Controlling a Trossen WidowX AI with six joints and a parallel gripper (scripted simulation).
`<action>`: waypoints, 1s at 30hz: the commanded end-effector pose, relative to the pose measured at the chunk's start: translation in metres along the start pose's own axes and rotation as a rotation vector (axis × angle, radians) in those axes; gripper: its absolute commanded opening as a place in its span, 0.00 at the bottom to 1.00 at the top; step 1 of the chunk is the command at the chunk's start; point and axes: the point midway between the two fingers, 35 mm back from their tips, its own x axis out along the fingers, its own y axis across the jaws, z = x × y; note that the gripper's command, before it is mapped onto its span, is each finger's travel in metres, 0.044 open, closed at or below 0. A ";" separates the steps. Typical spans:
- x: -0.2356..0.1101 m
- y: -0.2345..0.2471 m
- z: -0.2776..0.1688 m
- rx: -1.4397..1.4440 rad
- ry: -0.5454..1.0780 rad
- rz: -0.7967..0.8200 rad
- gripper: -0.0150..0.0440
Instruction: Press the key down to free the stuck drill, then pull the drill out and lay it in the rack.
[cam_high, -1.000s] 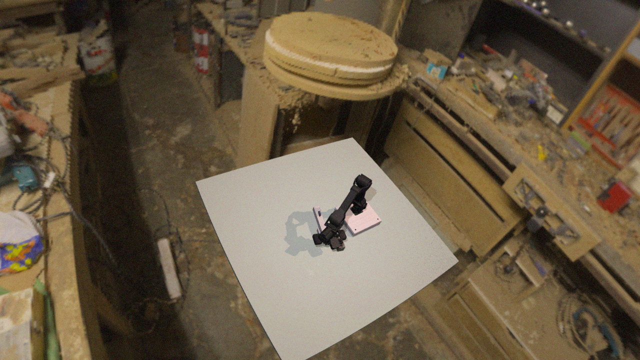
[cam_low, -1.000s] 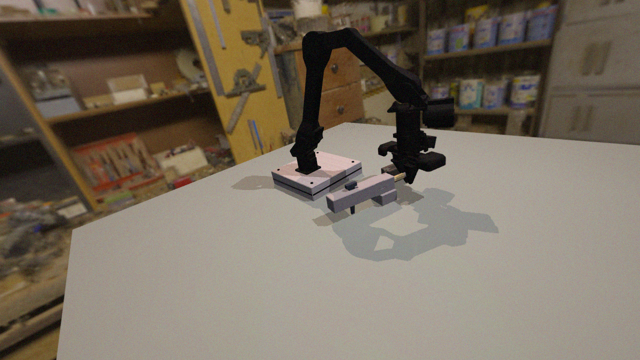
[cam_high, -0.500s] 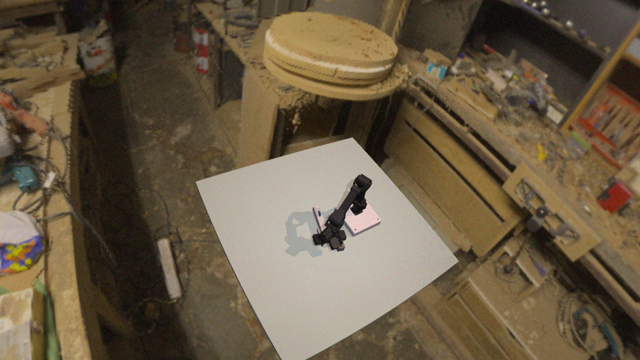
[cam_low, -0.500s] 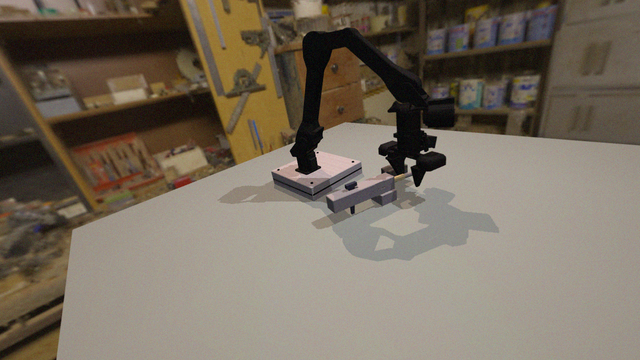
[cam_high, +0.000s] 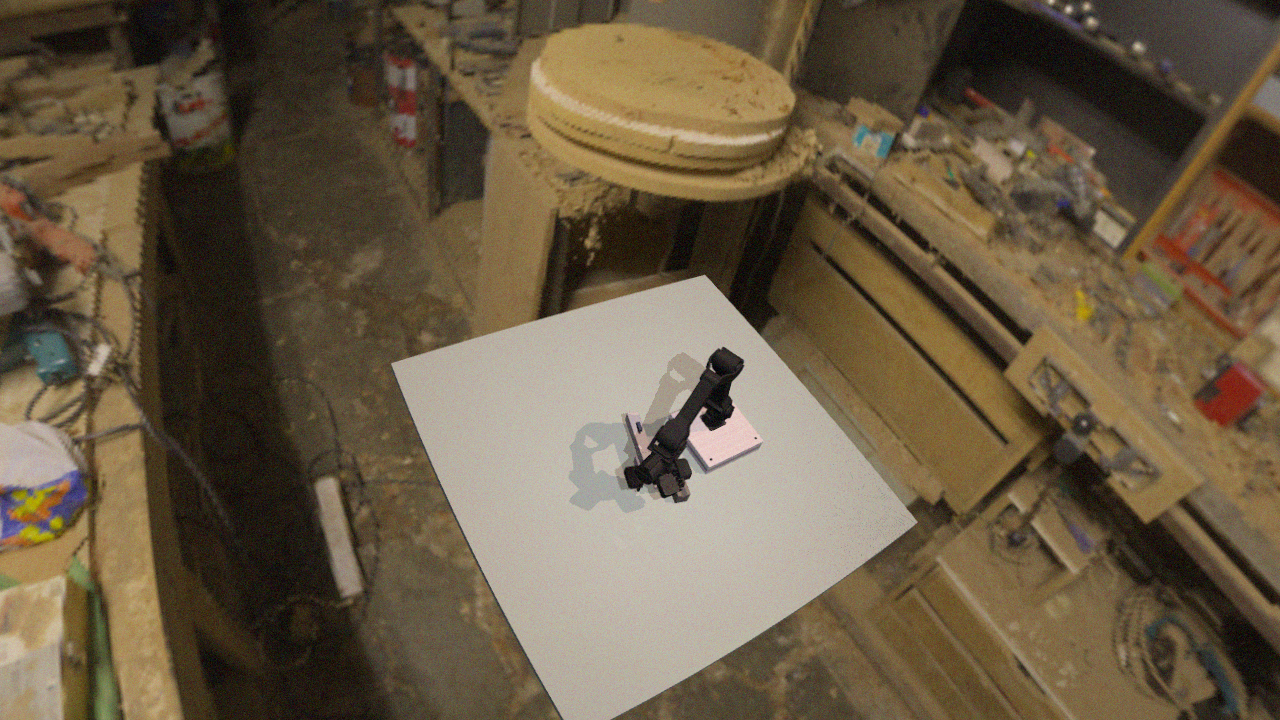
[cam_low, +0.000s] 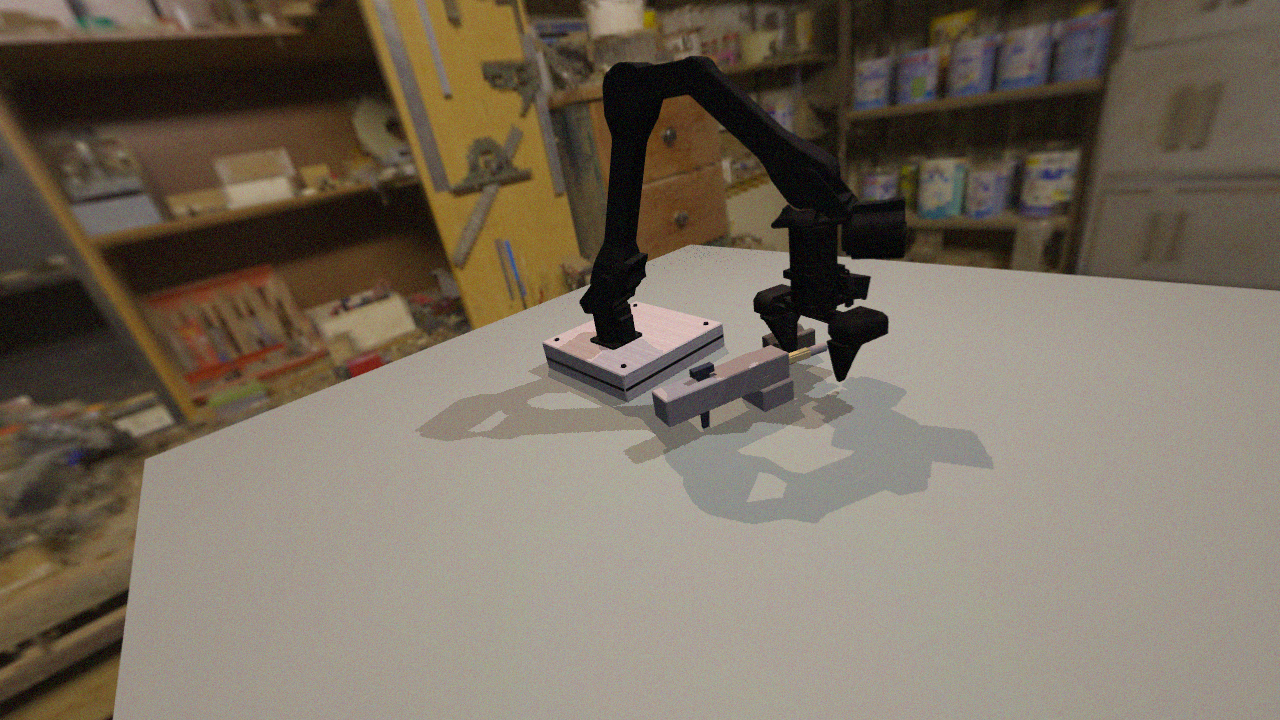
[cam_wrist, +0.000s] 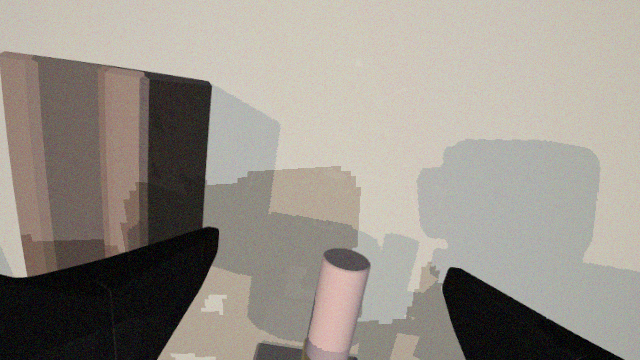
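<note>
A grey-mauve block (cam_low: 729, 380) lies on the table beside the arm's base, with a small dark key (cam_low: 702, 368) on its top. The drill (cam_low: 802, 352) (cam_wrist: 337, 302), a thin pink rod, sticks out of the block's end. My gripper (cam_low: 816, 360) (cam_wrist: 333, 259) (cam_high: 660, 481) is open, with a finger on each side of the drill's free end and a gap to both. The rack (cam_wrist: 100, 160) (cam_low: 769, 340), a brown grooved block, stands just beyond my left finger and is partly hidden by it in the exterior view.
The arm stands on a pink base plate (cam_low: 666, 344) (cam_high: 733, 443) close behind the block. A small support block (cam_low: 771, 395) sits under the block's drill end. The grey table top (cam_low: 537, 555) ends in edges all around, with workshop benches beyond.
</note>
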 end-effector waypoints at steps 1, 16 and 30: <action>0.001 0.000 -0.003 -0.003 0.000 0.001 1.00; 0.004 0.000 -0.009 -0.003 0.000 0.001 1.00; 0.003 -0.001 -0.007 0.000 0.000 -0.002 0.42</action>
